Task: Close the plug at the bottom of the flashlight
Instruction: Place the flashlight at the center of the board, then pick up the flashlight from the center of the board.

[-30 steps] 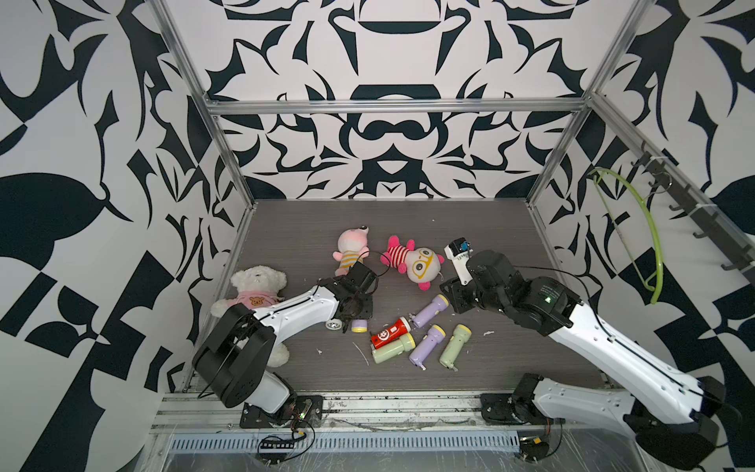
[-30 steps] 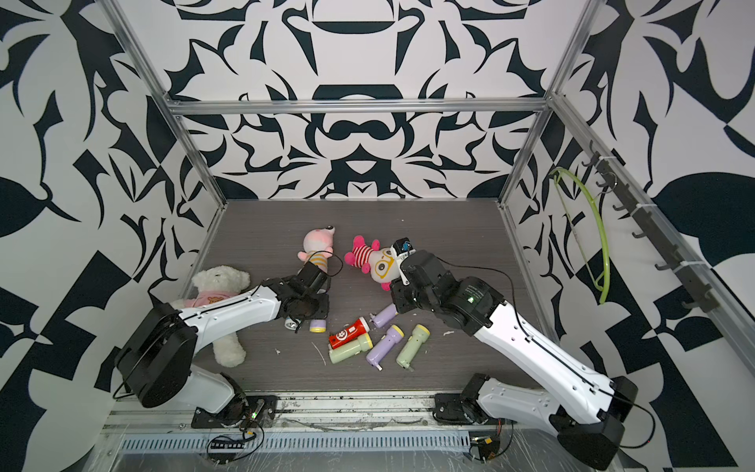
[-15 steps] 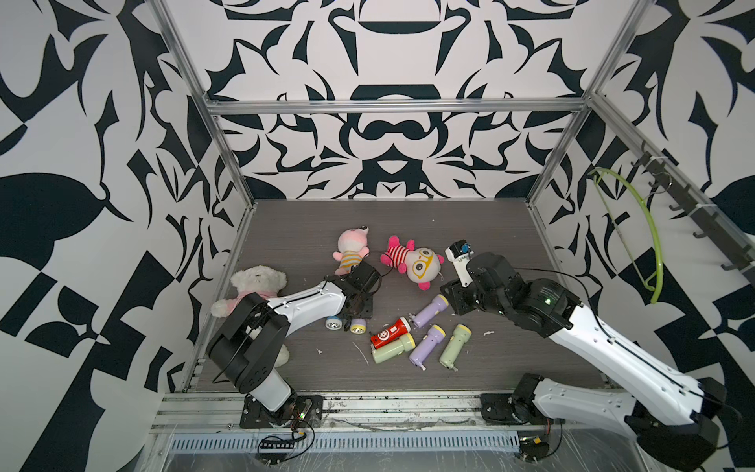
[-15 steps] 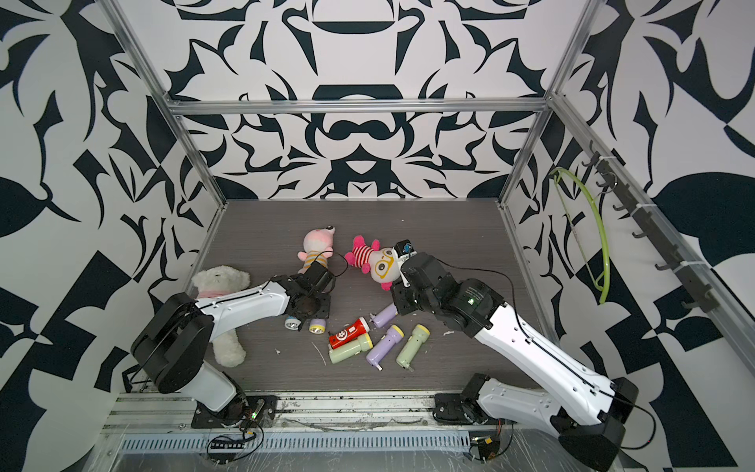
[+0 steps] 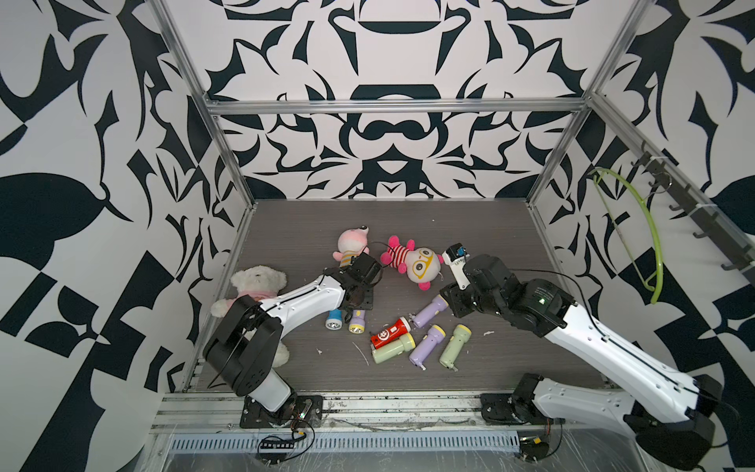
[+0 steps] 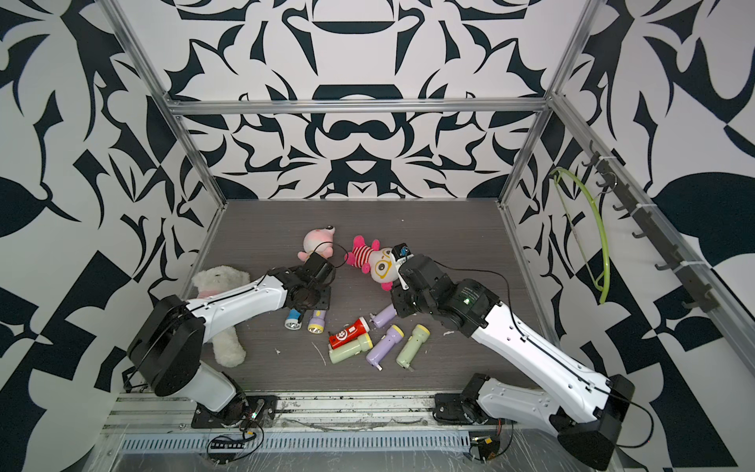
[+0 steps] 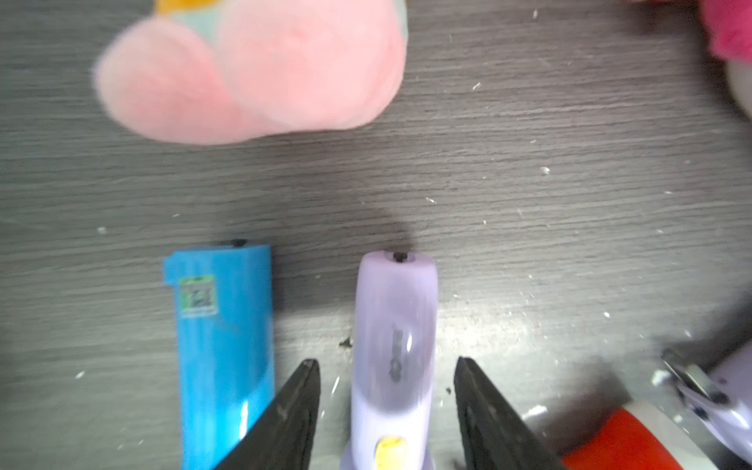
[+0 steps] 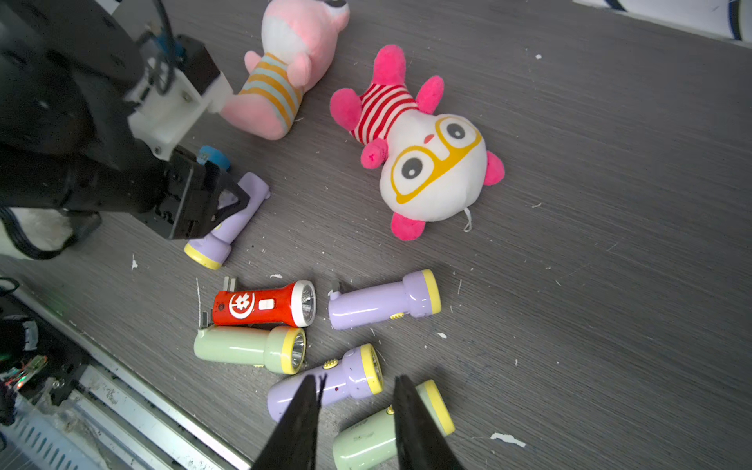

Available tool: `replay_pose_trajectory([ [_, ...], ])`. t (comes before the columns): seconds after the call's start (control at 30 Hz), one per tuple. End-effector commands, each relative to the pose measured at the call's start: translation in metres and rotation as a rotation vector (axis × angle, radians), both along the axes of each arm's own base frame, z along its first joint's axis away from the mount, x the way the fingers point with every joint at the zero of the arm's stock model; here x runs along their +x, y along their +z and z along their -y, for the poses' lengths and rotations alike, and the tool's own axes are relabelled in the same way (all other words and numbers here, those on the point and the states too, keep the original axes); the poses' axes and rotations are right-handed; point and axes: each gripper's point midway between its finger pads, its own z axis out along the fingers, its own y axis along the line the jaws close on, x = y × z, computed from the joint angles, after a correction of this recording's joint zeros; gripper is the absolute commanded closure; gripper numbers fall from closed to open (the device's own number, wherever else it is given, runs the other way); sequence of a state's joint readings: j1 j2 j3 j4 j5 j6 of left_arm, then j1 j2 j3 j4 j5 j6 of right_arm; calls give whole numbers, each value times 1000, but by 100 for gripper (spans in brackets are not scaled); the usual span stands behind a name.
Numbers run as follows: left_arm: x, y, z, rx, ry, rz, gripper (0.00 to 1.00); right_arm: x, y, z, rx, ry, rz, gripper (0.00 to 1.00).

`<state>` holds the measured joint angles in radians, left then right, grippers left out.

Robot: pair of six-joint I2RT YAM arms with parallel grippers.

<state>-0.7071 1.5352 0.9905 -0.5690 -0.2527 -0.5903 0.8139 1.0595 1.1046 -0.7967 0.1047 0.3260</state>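
Flashlight in hand: one purple flashlight (image 7: 392, 325) lies flat on the tabletop (image 5: 367, 229), its bottom end towards the pink plush (image 7: 260, 69).
Left fingers (image 7: 293, 411): narrowly parted, one on each side of that flashlight's body with a slim gap on both sides, so not gripping.
Neighbour: one blue flashlight (image 7: 224, 346), parallel and just beside it.
Cluster nearby: five flashlights.
- red flashlight (image 8: 260, 303), lying against the first green flashlight (image 8: 248, 346)
- second green flashlight (image 8: 366, 439)
- second purple flashlight (image 8: 384, 303)
- third purple flashlight (image 8: 329, 386)

Flashlight count: seven (three purple, two green, one red, one blue).
Prongs out: on the red, the first green and the second purple.
Right fingers (image 8: 411, 427): a narrow gap with nothing between them, above the cluster.
Plush toys: three, namely the pink plush, a striped doll (image 5: 412, 265) and a white bear (image 5: 257, 284).
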Motion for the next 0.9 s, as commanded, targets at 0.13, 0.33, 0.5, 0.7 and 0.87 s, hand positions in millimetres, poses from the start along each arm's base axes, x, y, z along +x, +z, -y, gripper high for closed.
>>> replay_pose_trajectory([
  [0.13,-28,49,-15,-139,1,93,47,-46,-51,-39,-135,347,30,64],
  [0.33,-49,78,-40,-270,70,209,45,-68,-89,-60,-373,527,114,54],
  [0.5,-64,86,-53,-328,92,255,44,-78,-120,-87,-509,673,125,53],
  [0.7,-74,83,-58,-356,94,254,44,-88,-135,-128,-529,817,166,53],
  [0.87,-79,86,-61,-377,93,268,44,-87,-146,-149,-546,895,186,53],
])
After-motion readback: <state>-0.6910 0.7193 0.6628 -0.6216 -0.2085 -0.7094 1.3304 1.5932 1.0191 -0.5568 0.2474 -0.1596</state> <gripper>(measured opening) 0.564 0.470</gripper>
